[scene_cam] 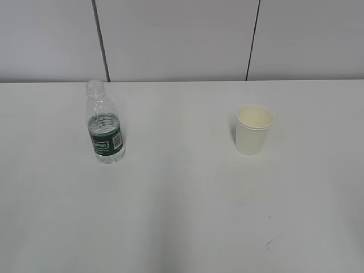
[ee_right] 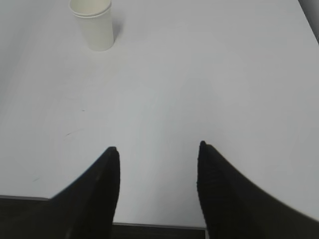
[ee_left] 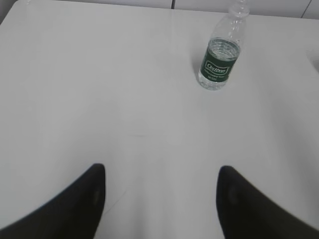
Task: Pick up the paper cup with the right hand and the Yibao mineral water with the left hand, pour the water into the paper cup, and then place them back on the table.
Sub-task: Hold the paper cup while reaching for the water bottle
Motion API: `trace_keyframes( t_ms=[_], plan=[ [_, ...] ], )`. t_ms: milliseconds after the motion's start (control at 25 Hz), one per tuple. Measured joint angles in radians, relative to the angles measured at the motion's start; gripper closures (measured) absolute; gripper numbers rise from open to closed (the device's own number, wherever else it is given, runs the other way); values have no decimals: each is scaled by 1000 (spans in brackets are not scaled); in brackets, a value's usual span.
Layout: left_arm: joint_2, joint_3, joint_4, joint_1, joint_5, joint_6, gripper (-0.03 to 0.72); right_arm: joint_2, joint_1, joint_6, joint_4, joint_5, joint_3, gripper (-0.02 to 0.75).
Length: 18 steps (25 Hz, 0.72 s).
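Note:
The Yibao mineral water (scene_cam: pixel 104 124) stands upright on the left of the white table (scene_cam: pixel 182 216), uncapped, with a dark green label and water in its lower part. The cream paper cup (scene_cam: pixel 253 129) stands upright to its right. In the left wrist view the bottle (ee_left: pixel 220 56) is far ahead and to the right of my left gripper (ee_left: pixel 162 172), which is open with nothing between its black fingers. In the right wrist view the cup (ee_right: pixel 93 22) is far ahead to the left of my right gripper (ee_right: pixel 158 147), open and empty over the table's near edge. Neither arm shows in the exterior view.
A grey panelled wall (scene_cam: pixel 182 40) rises behind the table's far edge. A small dark mark (scene_cam: pixel 272 243) lies on the tabletop at the front right. The table's near edge (ee_right: pixel 149 225) runs just below the right gripper.

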Motion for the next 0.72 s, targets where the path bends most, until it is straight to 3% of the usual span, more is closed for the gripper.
trace_keyframes(
  t_ms=[720],
  plan=[
    [0, 0, -3, 0, 0, 0, 282, 0, 0, 0, -2, 0, 0, 332]
  ],
)
